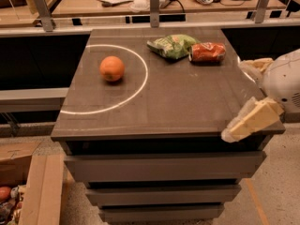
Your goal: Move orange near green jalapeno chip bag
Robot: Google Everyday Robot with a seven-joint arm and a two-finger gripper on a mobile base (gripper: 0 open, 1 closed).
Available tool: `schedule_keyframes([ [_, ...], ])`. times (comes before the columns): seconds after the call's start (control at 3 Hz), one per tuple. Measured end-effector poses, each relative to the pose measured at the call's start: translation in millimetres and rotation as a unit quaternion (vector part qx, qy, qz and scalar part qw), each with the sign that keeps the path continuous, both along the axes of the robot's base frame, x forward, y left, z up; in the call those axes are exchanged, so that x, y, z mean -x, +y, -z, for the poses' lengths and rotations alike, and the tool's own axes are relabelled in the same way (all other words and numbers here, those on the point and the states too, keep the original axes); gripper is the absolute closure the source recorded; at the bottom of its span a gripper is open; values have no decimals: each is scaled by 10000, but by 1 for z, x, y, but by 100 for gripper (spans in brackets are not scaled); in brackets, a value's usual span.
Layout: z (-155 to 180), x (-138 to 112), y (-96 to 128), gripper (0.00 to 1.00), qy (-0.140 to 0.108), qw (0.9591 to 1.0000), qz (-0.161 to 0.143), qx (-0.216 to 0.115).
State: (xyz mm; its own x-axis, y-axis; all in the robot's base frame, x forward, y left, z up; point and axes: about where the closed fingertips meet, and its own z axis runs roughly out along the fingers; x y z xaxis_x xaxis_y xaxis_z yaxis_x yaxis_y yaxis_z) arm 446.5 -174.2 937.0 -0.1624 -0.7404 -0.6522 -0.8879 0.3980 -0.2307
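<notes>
The orange [112, 68] sits on the left part of the dark table top [178, 102], inside a white painted circle. The green jalapeno chip bag [172, 46] lies at the table's far edge, right of centre. My gripper [235, 100] hangs over the table's right front corner, far from both. Its two pale fingers [253, 120] are spread apart, open and empty.
A red-orange soda can [207, 52] lies touching the right side of the green bag. The table top sits on a drawer unit [159, 172]. A railing and a desk with papers stand behind. Cardboard boxes [28, 186] are on the floor at lower left.
</notes>
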Motion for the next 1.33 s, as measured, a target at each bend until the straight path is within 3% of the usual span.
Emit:
schedule_keyframes([
  [0.33,19,-14,12,0,-208,9943,400,-964],
  [0.67,35,-36,20,0,-372,9793,746,-1844],
  [1.0,24,-41,26,0,-424,9733,823,-2102],
  [1.33,24,-40,26,0,-422,9735,817,-2092],
])
